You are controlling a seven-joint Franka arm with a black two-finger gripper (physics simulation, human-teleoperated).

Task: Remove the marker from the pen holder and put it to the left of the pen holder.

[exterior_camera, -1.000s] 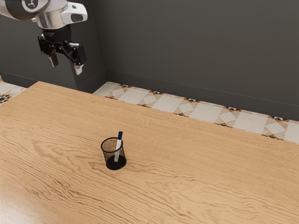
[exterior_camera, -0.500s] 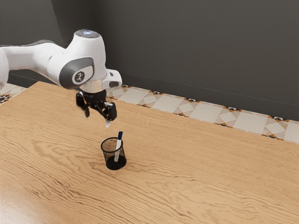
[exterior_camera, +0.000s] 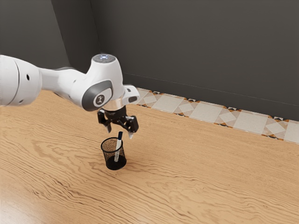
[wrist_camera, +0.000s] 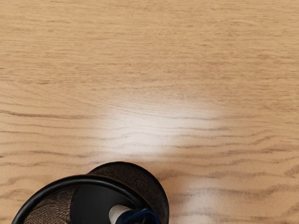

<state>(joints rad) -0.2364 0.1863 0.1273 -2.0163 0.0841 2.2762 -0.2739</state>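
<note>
Obstacles stood beneath me

Under my spread gripper (exterior_camera: 120, 133), the marker (exterior_camera: 118, 143) jutted above the pen holder (exterior_camera: 111, 164). I had room over the table (exterior_camera: 201, 172) to the exterior view's left and right, and near; the wall (exterior_camera: 201, 51) rose far off.
</note>
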